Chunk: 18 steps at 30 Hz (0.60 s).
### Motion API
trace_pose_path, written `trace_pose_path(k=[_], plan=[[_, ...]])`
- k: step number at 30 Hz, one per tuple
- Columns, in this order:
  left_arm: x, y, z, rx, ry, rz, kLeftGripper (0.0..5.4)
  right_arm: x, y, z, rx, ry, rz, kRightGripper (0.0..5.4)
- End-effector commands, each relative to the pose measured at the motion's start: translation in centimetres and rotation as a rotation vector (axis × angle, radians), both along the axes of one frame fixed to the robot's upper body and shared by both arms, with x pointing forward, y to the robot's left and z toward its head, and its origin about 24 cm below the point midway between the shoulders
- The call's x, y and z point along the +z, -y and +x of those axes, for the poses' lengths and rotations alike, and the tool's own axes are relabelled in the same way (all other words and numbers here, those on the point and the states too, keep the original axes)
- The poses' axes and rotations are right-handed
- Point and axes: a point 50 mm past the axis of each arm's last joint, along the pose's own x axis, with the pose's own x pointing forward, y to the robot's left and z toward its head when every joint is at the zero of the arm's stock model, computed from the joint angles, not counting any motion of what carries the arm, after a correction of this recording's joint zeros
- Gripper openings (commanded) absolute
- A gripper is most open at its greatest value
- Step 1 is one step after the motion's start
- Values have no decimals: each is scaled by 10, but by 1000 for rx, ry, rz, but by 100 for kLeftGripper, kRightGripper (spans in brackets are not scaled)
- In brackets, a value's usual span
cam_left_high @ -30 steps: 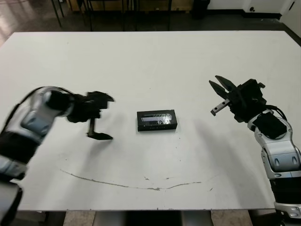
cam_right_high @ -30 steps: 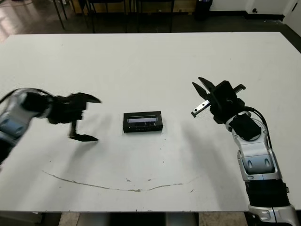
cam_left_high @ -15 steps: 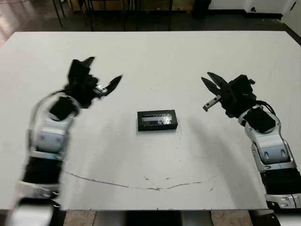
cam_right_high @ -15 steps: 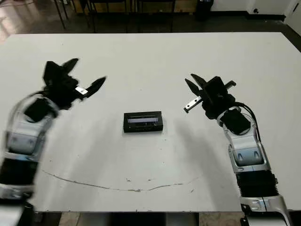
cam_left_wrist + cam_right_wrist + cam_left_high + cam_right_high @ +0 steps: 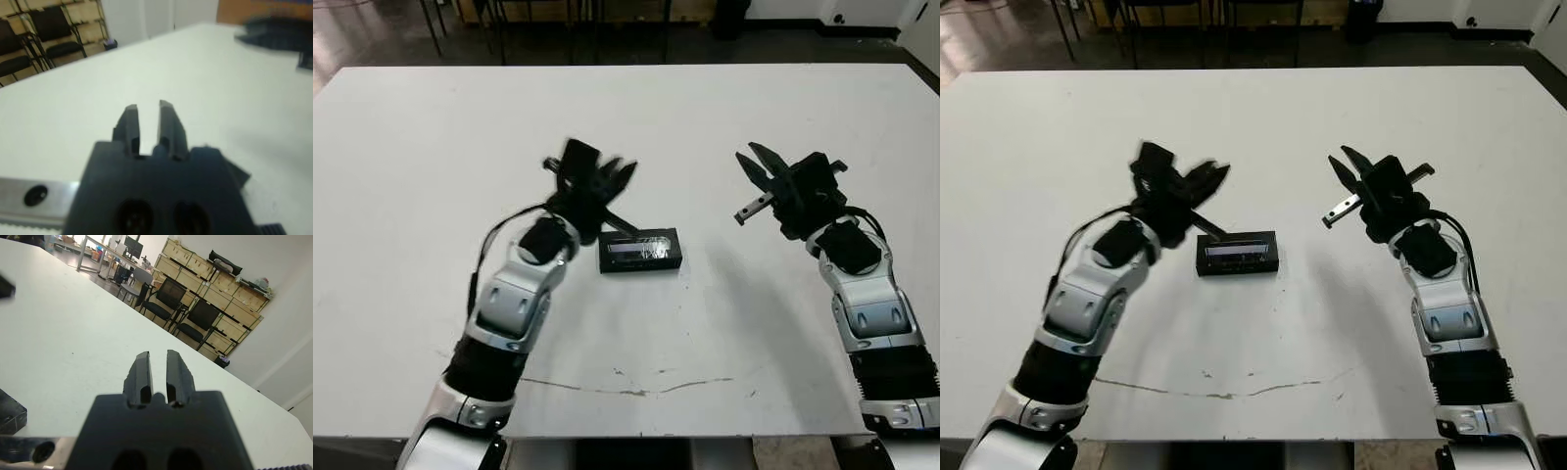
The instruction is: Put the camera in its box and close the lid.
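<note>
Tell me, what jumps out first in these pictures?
A small black box with a shiny grey strip on top sits alone in the middle of the white table. Two black grippers hang above the table: the left gripper close behind the box, the right gripper off to its right.

both arms raised and bent inward, left claw (image 5: 597, 181) and right claw (image 5: 756, 164) empty, fingers slightly parted.

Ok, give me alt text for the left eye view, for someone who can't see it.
A small black box with its lid on lies alone near the middle of a white table. The left claw hangs just above and beside the box's left end, blurred by motion. The right claw is raised well off to the box's right, holding nothing.
</note>
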Motion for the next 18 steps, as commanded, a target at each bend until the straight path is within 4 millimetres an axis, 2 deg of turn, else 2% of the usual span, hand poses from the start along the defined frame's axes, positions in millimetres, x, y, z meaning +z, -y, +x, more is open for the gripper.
trace_pose_path(k=[1, 11, 18], plan=[[-26, -5, -6, -9, -69, 107, 1, -6, 6, -3, -18, -33, 10, 0], [-65, -7, -22, -43, -282, 277, 1, -6, 6, -3, -9, -33, 9, 0], [-69, -13, -28, -99, -334, 330, 1, -6, 6, -4, -7, -36, -4, 0]])
